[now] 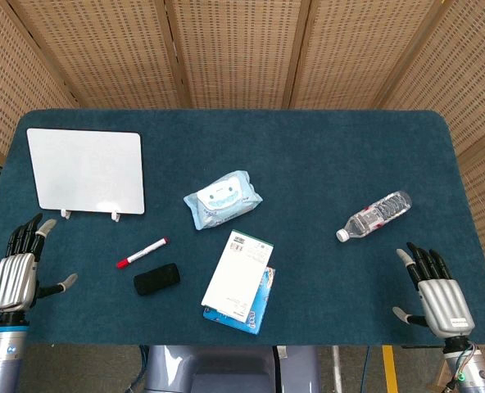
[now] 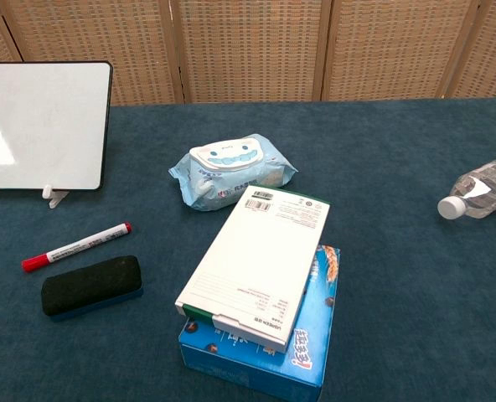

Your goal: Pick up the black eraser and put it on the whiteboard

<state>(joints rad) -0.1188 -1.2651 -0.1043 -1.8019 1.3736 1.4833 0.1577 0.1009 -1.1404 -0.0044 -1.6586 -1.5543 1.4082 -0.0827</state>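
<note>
The black eraser lies flat on the blue cloth near the front edge, just below a red-capped marker. The whiteboard rests at the back left on small white feet. My left hand hovers at the front left corner, fingers spread and empty, well left of the eraser. At the front right corner my right hand is likewise spread and empty. Neither hand shows in the chest view.
A white box on a blue box lies right of the eraser. A pack of wipes sits mid-table. A water bottle lies on its side at the right.
</note>
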